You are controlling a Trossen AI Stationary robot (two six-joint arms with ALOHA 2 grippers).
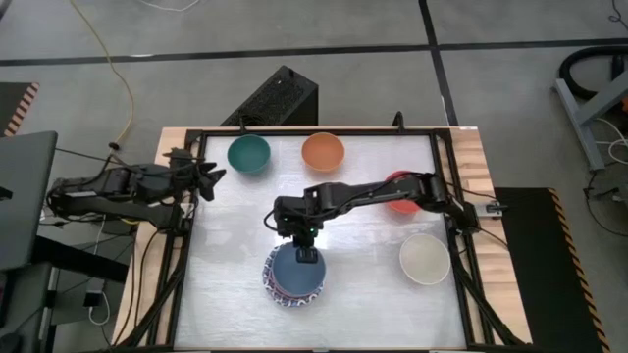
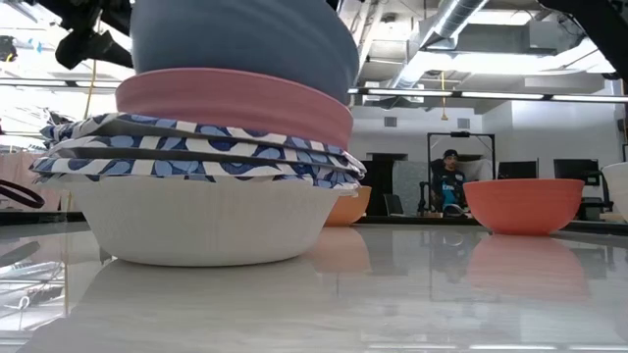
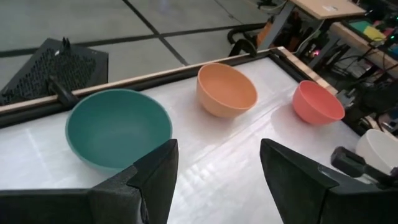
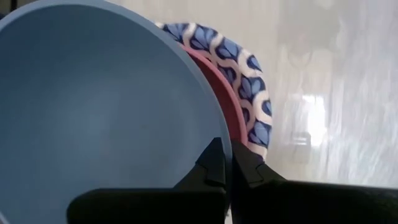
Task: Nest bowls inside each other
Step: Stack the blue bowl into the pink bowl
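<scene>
Five bowls already nest near the desk's front edge, my right claw (image 4: 225, 163) pinched shut on the plain dark blue bowl's (image 1: 297, 270) rim to seat it inside the pink bowl (image 2: 235, 98), hiding bowls beneath, while my left claw (image 3: 214, 177) waits wide.

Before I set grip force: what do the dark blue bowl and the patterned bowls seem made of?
Dark blue bowl: likely matte plastic or melamine, with an even colour, a thin rim and no sharp glare. Patterned bowls: possibly melamine or glazed ceramic, with printed blue rims and faintly ribbed white walls. Uncertain.
</scene>
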